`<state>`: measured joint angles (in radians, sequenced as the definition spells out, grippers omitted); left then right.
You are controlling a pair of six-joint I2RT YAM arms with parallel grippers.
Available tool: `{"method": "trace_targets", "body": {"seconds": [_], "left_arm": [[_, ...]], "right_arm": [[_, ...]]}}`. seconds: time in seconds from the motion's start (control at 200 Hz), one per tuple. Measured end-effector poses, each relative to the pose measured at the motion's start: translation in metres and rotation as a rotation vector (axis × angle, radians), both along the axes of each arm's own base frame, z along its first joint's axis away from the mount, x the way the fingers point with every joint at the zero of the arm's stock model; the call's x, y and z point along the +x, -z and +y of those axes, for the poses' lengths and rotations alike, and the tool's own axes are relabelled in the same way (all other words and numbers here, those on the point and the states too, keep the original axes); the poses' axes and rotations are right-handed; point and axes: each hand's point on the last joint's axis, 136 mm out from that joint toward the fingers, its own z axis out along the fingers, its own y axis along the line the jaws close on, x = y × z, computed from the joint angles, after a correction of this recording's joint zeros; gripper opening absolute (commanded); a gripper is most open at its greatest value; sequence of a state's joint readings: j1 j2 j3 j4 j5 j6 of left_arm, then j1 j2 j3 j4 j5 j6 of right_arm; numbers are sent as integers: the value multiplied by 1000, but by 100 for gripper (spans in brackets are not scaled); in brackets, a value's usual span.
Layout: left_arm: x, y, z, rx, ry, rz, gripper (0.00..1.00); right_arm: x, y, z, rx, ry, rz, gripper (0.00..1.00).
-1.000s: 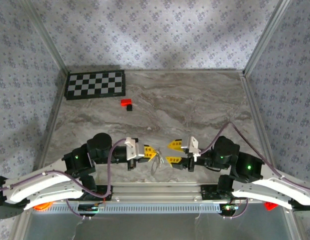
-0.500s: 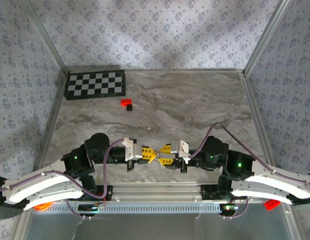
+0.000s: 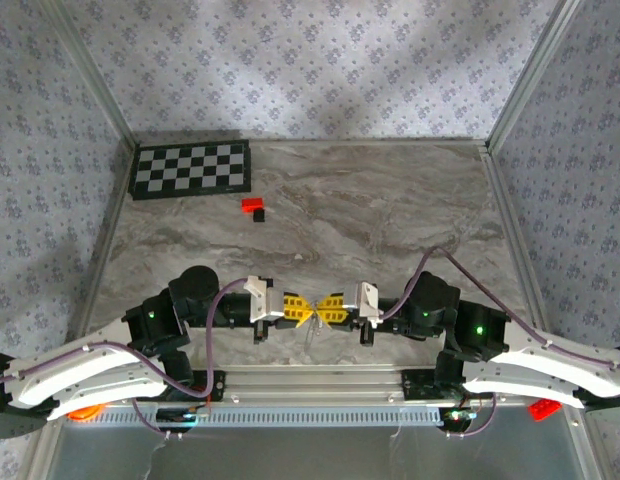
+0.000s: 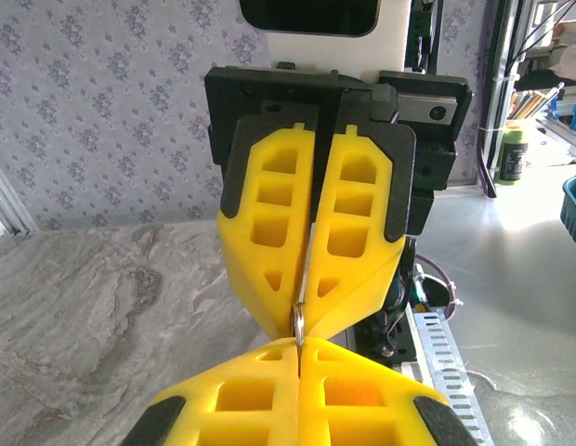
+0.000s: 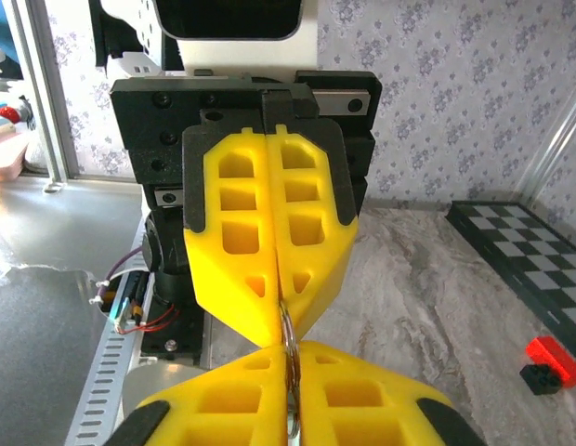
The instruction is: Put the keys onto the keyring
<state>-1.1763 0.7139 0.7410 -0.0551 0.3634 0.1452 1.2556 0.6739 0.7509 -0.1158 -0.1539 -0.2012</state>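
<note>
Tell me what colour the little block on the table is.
The block is red and black, clearest in the right wrist view.

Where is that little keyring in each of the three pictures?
Top external: the keyring is low centre, hanging just below where the two yellow claws meet.
Left wrist: the keyring is at centre, a thin edge-on sliver between the claw tips.
Right wrist: the keyring is lower centre, a thin wire loop.
Shared landmark: the left claw and right claw touching tip to tip.
</note>
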Motion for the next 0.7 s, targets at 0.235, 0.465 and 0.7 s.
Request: {"method": "trace_targets", "body": {"seconds": [0.235,0.465,0.7], "left_arm": [[2,1,0,2,-12,-1,4],[20,20,2,96,-116,8,31],[34,18,9,161,-203,10,29]], "right_arm": [[0,0,0,-1,2,-3,0],[13,2,-3,-79,74,10,0],[30,1,-2,-202,161,20,0]]}}
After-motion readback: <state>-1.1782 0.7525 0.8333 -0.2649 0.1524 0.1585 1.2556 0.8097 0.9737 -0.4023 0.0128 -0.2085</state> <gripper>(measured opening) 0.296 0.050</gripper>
